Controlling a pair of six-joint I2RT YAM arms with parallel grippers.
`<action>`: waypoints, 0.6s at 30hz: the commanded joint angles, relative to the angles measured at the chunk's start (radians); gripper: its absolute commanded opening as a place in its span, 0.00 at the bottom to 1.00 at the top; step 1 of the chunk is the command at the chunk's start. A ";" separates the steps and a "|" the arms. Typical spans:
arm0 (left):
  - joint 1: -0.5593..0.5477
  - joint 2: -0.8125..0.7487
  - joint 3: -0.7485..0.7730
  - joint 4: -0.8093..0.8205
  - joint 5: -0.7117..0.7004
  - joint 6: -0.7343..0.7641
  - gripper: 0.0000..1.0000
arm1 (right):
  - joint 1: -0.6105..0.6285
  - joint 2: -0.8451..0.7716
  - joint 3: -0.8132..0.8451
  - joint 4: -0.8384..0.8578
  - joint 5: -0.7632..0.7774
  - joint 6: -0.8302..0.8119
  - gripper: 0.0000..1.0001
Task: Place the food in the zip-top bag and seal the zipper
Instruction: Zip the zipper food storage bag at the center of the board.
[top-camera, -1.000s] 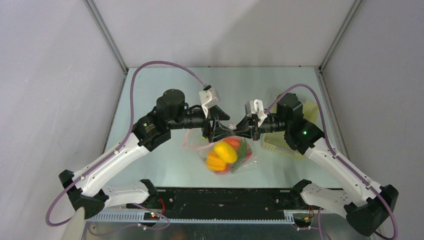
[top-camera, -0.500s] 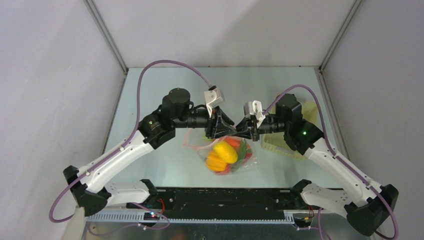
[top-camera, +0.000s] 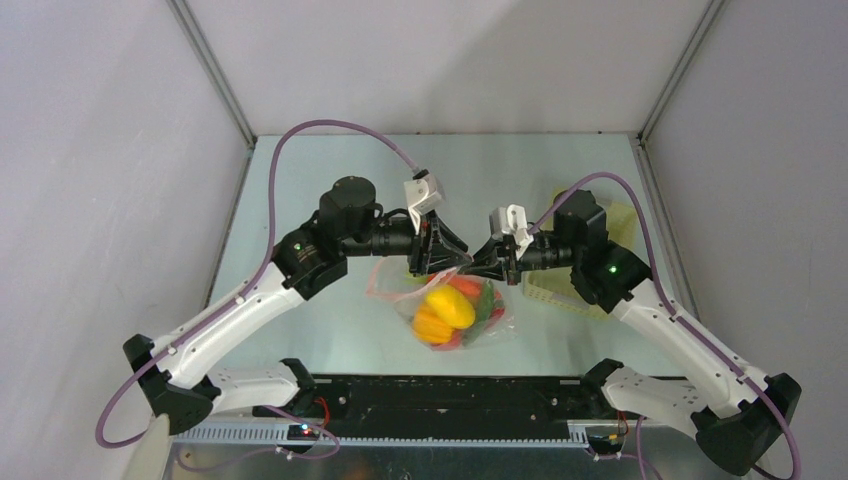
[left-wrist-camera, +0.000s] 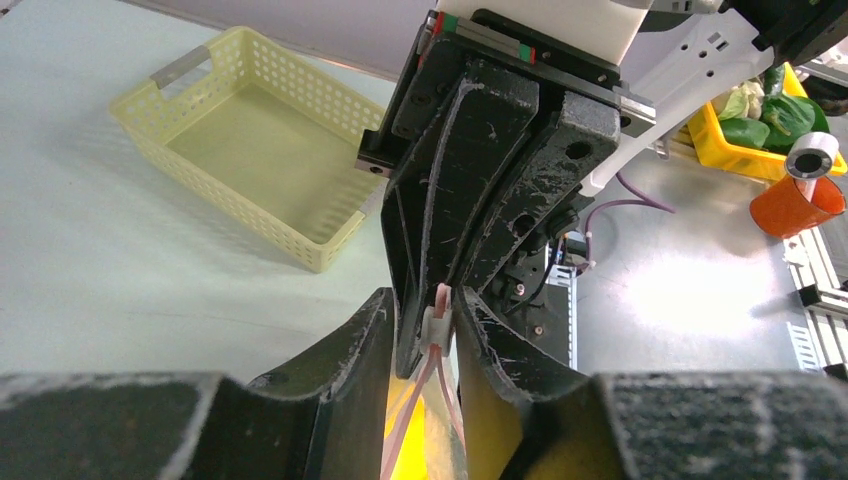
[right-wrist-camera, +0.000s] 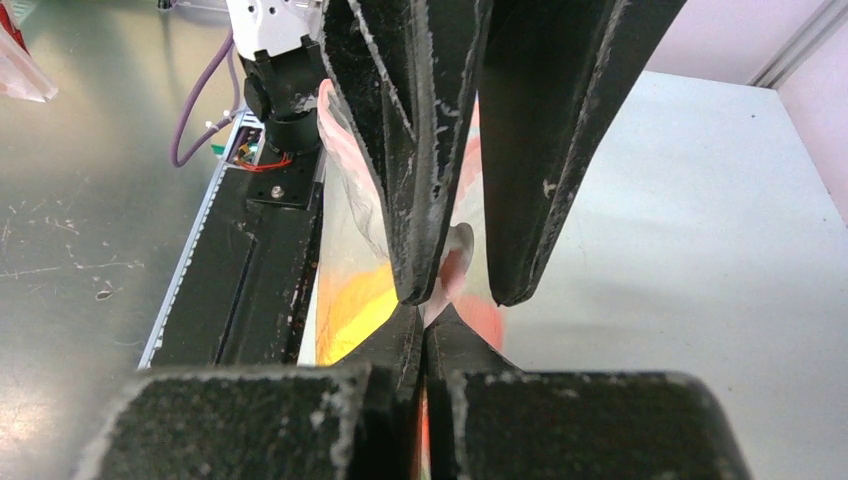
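Closure is the step in hand. The food (top-camera: 445, 308), yellow and orange peppers with red and green pieces beside them, is already inside the bag (top-camera: 478, 318). The bag sags midway along the table (top-camera: 330, 330), a little in from its near edge. Whether its belly rests on the table or hangs just off it cannot be told.

The two grippers meet tip to tip above the bag, at its mouth. The right gripper (right-wrist-camera: 425, 325) is clenched on the zipper (left-wrist-camera: 438, 318), pinning the strip at the end nearer the table's right edge. The left gripper (left-wrist-camera: 425, 310) straddles the same strip just beside that pinch. Its fingers (left-wrist-camera: 375, 340) stand close on either side with pink showing between them, but whether the pads press the strip cannot be told.

The next move turns on the zipper's long axis. From the pinch it runs toward the table's left edge, back along the left fingers toward their wrist, and ends at the bag's loose pink corner (top-camera: 372, 290). So whatever length is not yet sealed probably lies on the left gripper's side, and that gripper is the nearer one to run it. It would press the strip and draw away from the right gripper, which would hold its end as an anchor. The basket (left-wrist-camera: 270, 235) stands apart at the right edge.
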 joint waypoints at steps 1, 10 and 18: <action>-0.002 -0.042 0.004 0.056 -0.003 -0.038 0.35 | 0.009 -0.025 0.047 -0.002 -0.006 -0.022 0.00; -0.002 -0.033 -0.007 0.049 0.006 -0.035 0.35 | 0.020 -0.029 0.047 0.006 0.012 -0.017 0.00; -0.001 -0.028 -0.020 0.030 0.010 -0.024 0.36 | 0.026 -0.030 0.047 0.011 0.036 -0.015 0.00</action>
